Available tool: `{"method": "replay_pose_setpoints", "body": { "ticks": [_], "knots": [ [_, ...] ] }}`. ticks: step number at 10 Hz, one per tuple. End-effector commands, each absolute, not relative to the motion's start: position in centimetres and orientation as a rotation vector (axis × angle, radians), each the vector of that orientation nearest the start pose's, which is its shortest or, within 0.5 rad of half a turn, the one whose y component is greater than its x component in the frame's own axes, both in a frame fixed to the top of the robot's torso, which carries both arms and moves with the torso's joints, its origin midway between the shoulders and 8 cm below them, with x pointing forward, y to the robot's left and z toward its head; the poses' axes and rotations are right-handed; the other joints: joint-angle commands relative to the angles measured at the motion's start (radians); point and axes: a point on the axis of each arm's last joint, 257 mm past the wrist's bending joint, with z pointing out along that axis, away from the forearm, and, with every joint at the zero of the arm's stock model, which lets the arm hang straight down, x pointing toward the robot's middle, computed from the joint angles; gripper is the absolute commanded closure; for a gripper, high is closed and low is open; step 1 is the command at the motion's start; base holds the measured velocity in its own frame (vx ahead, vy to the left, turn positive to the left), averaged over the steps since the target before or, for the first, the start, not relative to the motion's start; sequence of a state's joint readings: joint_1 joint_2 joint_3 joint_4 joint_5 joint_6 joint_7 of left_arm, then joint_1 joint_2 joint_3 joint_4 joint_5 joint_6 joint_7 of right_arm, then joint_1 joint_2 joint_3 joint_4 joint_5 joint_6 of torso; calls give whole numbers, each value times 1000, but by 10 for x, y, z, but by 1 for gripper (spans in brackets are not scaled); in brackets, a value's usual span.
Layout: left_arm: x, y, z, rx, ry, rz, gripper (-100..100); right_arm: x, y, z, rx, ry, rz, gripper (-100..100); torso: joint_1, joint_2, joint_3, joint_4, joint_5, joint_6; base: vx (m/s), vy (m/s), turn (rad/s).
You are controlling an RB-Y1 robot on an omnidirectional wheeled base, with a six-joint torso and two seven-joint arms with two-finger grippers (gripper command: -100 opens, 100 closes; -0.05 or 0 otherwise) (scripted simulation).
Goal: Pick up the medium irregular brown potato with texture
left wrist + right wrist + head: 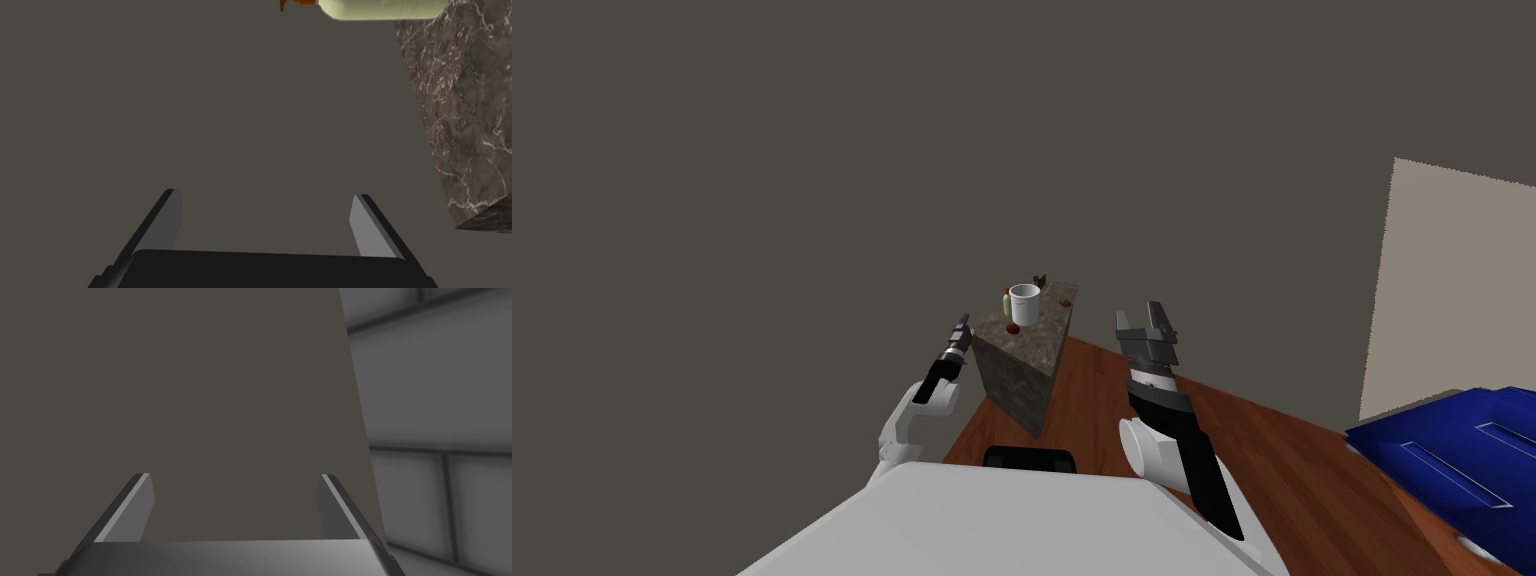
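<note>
Two claws, both spread and empty, are raised before a dark veined desk (1017,375) that stands on a wooden floor (1112,400). The left claw (963,322) hangs just beside the desk's near corner, its fingers wide apart with nothing between them. Its wrist view looks across the desk's top to a pale green bottle (380,10) with an orange cap. The right claw (1142,318), equally wide open, is held off the desk's other side, apart from it.

On the desk top, beyond both claws, stand the bottle and a white mug (1024,303). A reddish-brown round thing (1013,328) lies in front of the mug, nearest the left claw. What we judge to be the potato (1065,300), a small tan-brown lump, lies farther back, on the side toward the right claw. The two are too small for us to be sure which is which.

We judge the task barely begun: nothing is gripped, and neither claw is over the desk top. Reaching in, closing on the potato and lifting it are all left.
</note>
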State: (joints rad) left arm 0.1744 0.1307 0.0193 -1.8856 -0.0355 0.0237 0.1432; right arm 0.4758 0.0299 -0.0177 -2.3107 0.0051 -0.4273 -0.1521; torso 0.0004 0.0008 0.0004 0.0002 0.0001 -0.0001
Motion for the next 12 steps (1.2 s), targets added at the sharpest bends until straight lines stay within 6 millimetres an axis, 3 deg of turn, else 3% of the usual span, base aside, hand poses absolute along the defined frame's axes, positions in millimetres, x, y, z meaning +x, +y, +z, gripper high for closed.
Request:
{"method": "replay_pose_setpoints", "body": {
  "ticks": [1, 12],
  "knots": [
    [511, 280, -168, -1153, 1138, -1196, -100, 350, -286, 32, 748, 556, 1425, 0, 0, 0, 0, 0, 0, 0, -16, 4, -8],
    [579, 259, -214, -1318, 1321, -1119, -100, 350, -286, 32, 748, 556, 1425, 0, 0, -1, -1, 0, 0, 0, -6, 3, -9]
  ]
}}
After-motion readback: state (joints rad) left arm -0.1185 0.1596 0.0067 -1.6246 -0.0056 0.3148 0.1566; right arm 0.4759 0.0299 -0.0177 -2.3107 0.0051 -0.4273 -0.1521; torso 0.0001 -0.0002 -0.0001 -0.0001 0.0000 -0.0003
